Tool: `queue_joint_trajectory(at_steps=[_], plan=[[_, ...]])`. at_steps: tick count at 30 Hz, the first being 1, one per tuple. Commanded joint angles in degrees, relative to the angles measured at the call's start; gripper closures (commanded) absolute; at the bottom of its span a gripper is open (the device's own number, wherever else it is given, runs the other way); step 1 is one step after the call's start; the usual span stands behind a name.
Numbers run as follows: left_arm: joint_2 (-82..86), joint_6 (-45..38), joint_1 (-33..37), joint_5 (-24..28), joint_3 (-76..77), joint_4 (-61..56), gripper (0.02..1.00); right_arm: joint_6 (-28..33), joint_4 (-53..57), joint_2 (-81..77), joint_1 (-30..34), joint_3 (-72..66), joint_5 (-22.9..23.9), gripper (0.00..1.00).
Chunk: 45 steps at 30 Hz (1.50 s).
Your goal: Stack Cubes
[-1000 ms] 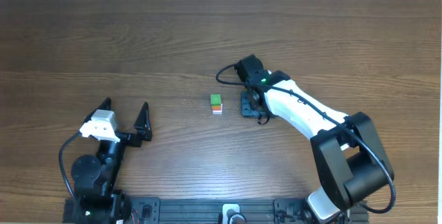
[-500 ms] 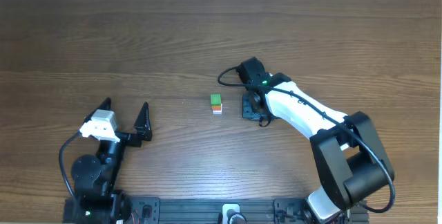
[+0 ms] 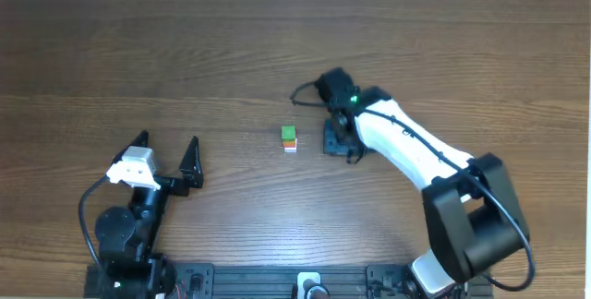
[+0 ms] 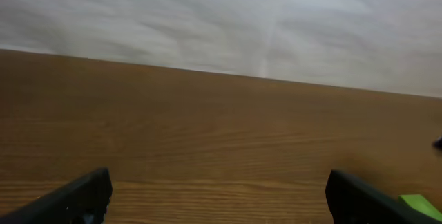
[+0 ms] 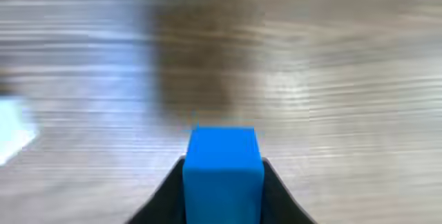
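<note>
A small stack stands at the table's middle: a green cube (image 3: 289, 132) on top of an orange one, with a white cube (image 3: 291, 148) at the bottom. My right gripper (image 3: 338, 138) is just to the right of the stack, pointing down, and in its wrist view it is shut on a blue cube (image 5: 223, 162) held between the fingers above the wood. My left gripper (image 3: 167, 154) rests open near the left arm's base, far left of the stack, with nothing between its fingers. An edge of the green cube (image 4: 420, 204) peeks into the left wrist view.
The wooden table (image 3: 185, 50) stretches wide on all sides of the stack. A pale wall (image 4: 221, 23) rises behind the table's far edge in the left wrist view.
The right arm has shifted slightly, its wrist swinging a little up the picture while the gripper stays beside the stack. The left arm and the stack have not moved.
</note>
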<state>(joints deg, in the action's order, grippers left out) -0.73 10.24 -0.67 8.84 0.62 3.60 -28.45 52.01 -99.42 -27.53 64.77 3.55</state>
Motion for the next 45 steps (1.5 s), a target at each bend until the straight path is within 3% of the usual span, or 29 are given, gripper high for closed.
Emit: queue_joint_trajectory(at_steps=[1,6,16,45], plan=[[0.35,-0.85,0.31,0.55,-0.28,-0.02,0.018,-1.36,8.94,3.54,-2.29,15.37,1.36,0.879],[0.35,-0.85,0.31,0.55,-0.28,-0.02,0.018,-5.29,15.26,1.88,-7.98,26.01,2.49,0.904],[0.35,-0.85,0.31,0.55,-0.28,-0.02,0.018,-13.57,15.50,-2.25,-14.78,26.73,1.79,0.934],[0.35,-0.85,0.31,0.55,-0.28,0.00,0.018,-13.75,14.03,-8.02,-17.55,26.73,0.35,0.945]])
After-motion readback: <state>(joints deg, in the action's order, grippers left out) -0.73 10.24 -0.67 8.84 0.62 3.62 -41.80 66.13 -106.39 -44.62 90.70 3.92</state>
